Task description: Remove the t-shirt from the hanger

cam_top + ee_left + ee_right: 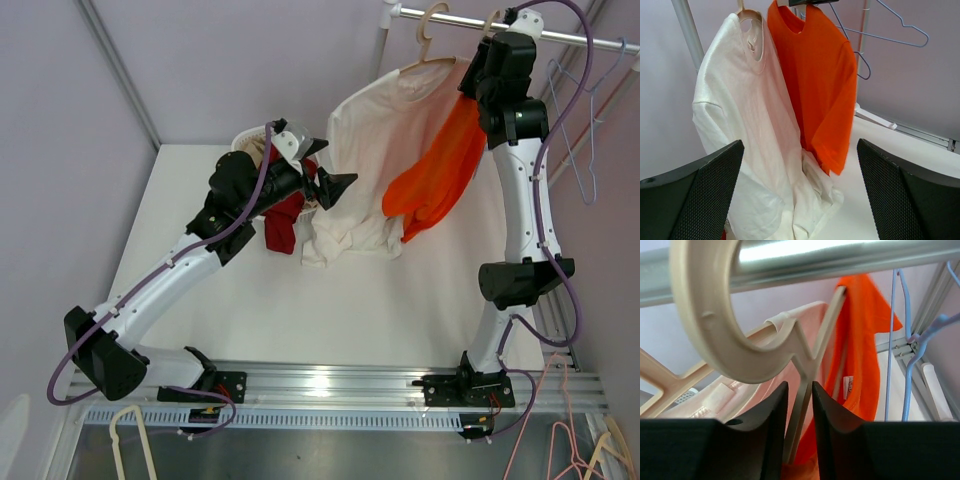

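A white t-shirt (365, 150) hangs on a cream hanger (430, 45) from the metal rail (570, 38); its hem rests crumpled on the table. An orange t-shirt (445, 170) hangs beside it on a second cream hanger (492, 22). My right gripper (490, 45) is up at the rail. In the right wrist view it (800, 385) is closing on that hanger's stem (799, 415), just below the hook (715, 330). My left gripper (325, 165) is open and empty by the white shirt's lower left edge. In the left wrist view (800, 145) both shirts (745, 125) (820, 75) hang ahead.
Blue wire hangers (585, 120) hang on the rail to the right of the orange shirt. A basket (245, 140) with a red garment (285, 220) lies under my left arm. Loose hangers (130, 440) lie below the table's near edge. A rack post (687, 30) stands left of the white shirt.
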